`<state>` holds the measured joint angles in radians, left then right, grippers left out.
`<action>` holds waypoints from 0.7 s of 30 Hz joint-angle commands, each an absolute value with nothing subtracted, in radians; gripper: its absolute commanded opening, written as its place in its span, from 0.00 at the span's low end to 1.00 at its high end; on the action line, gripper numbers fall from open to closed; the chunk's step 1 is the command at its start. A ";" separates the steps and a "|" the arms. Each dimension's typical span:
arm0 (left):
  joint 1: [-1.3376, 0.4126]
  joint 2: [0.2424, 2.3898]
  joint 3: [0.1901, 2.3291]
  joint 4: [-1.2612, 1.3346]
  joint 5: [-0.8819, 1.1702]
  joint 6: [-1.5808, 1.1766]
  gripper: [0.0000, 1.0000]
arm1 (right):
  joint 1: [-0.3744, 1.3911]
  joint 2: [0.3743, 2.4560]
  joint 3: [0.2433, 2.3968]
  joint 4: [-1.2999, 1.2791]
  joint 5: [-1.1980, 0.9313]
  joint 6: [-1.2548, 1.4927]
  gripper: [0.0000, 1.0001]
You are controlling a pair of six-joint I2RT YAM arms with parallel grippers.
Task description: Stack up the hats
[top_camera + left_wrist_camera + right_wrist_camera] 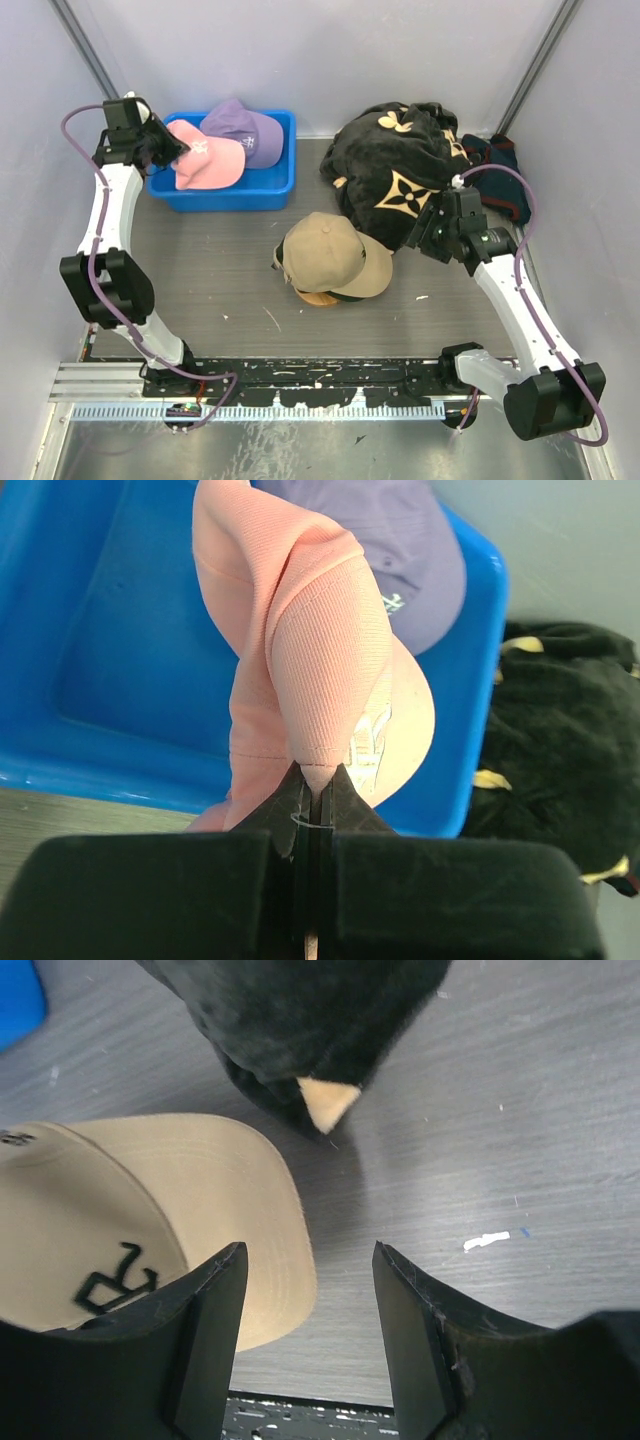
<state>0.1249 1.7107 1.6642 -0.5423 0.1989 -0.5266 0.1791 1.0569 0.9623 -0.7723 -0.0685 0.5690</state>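
Note:
The pink cap [207, 160] is held up over a blue bin [230, 190] at the back left, and the lavender cap [245, 128] lies behind it. My left gripper [172, 152] is shut on a fold of the pink cap [310, 650], pinching its fabric between the fingertips [318, 772]. The lavender cap [400, 540] shows beyond it. The tan cap [335, 255] sits mid-table over something dark-edged [282, 262], perhaps the dark green cap. My right gripper [425, 235] is open and empty, just right of the tan cap's brim [200, 1200], above the table [310, 1260].
A large black cloth with tan flower marks [400, 170] is heaped at the back right and shows in the right wrist view [300, 1020]. A dark bundle [500, 178] lies beside it at the right wall. A brown wooden-looking edge [318, 298] peeks from under the tan cap.

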 commanded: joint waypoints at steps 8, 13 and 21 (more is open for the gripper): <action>0.122 1.539 1.667 -0.455 0.462 -0.627 0.00 | 0.176 1.064 1.208 -0.690 -0.170 0.519 0.60; 0.087 1.466 1.584 -0.318 0.581 -0.758 0.00 | 0.176 1.075 1.276 -0.537 -0.384 0.559 0.62; -0.041 1.392 1.531 -0.257 0.667 -0.840 0.00 | 0.185 1.126 1.255 -0.207 -0.714 0.793 0.69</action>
<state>0.0151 1.4490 1.5417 -0.3439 0.5804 -0.7723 0.1795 1.1027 1.2514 -0.4675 -0.5114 0.6403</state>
